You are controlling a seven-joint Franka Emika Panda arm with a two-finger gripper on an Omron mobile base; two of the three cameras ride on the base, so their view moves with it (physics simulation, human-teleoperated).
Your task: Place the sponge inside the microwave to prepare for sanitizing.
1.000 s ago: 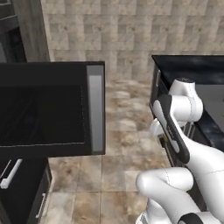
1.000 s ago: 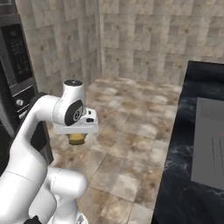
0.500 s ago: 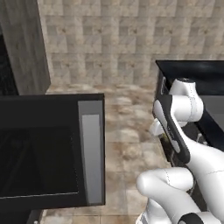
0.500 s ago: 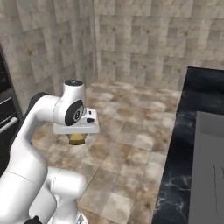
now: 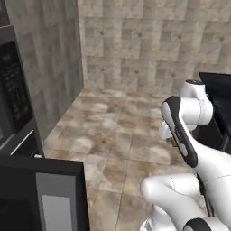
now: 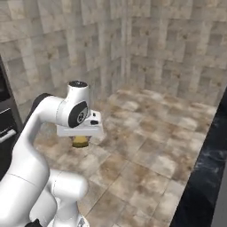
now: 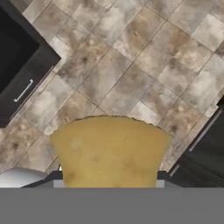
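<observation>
Sponge (image 7: 109, 151), yellow-orange block, clamped betw. claw (image 6: 81, 141) tips, carried above tiled floor, well apart from microwave (image 5: 43, 198) w/ door open at lower left. Judged light, soft, compressible, not fragile or slippery; best gripped across flat sides, mid-body, w/ gentle squeeze.

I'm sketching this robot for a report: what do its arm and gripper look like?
The arm is glossy white with rounded segments, dark grey joint bands and a black-capped round joint. The gripper hangs from a flat, boxy white hand. No cables show.
</observation>
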